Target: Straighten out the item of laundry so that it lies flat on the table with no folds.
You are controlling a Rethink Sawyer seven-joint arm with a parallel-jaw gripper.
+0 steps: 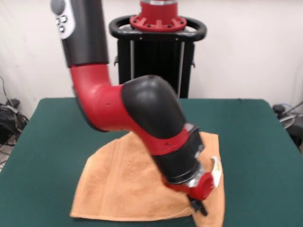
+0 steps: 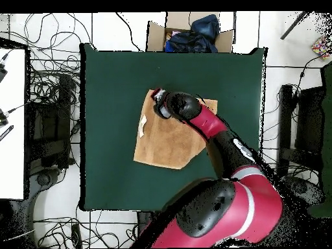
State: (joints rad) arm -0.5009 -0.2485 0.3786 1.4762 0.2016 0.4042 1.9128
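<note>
currently the gripper (image 1: 199, 206) sits low over the towel (image 1: 128, 189), at the towel's corner nearest the front camera and close to the small white tag (image 1: 216, 171). whether the gripper is apart, together or clamped on cloth cannot be told: the wrist hides it in the overhead view and only a dark tip shows in the front view.

position of the work item: the towel lies on the table (image 1: 255, 137), roughly central. nearly all of its area spreads away from the gripper, back toward the pedestal side and off to one side. it is not yet flat. its outline is an irregular five-sided shape, not a rectangle, with one slanted edge that suggests a corner or strip folded over. the long axis, as judged from the overhead view, runs from the gripper's edge toward the pedestal, slightly skewed to the table edges.

key relation for the next move: the gripper stands at the towel's edge, not its middle, so any pull would probably act outward along that edge, away from the towel's bulk.

count:
- towel: one
- tag: one
- arm: one, with one gripper
- table: one
</note>
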